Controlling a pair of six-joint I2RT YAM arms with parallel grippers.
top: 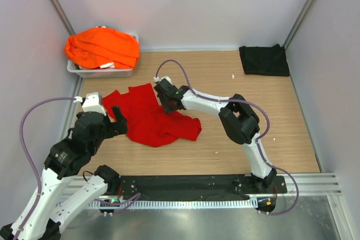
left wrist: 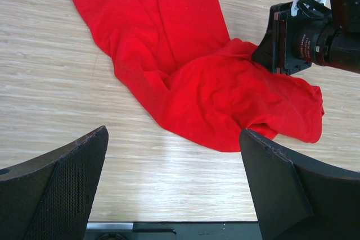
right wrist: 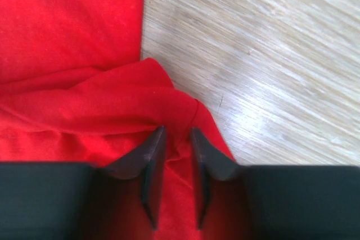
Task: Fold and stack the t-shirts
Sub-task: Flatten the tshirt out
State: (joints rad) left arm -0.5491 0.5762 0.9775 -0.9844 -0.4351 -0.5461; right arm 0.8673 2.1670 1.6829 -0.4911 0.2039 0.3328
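Top external view: the crumpled bright red cloth t-shirt is spread on the wooden table, near the grey plastic tray, on the tray's side toward the arm bases. Bright orange cloth t-shirts are heaped in the tray. The black cloth t-shirt is laid well apart from the tray, along the same far edge. A raised fold of the red t-shirt is pinched between the nearly closed jaws of the right gripper. The left gripper is held fully spread, with nothing gripped.
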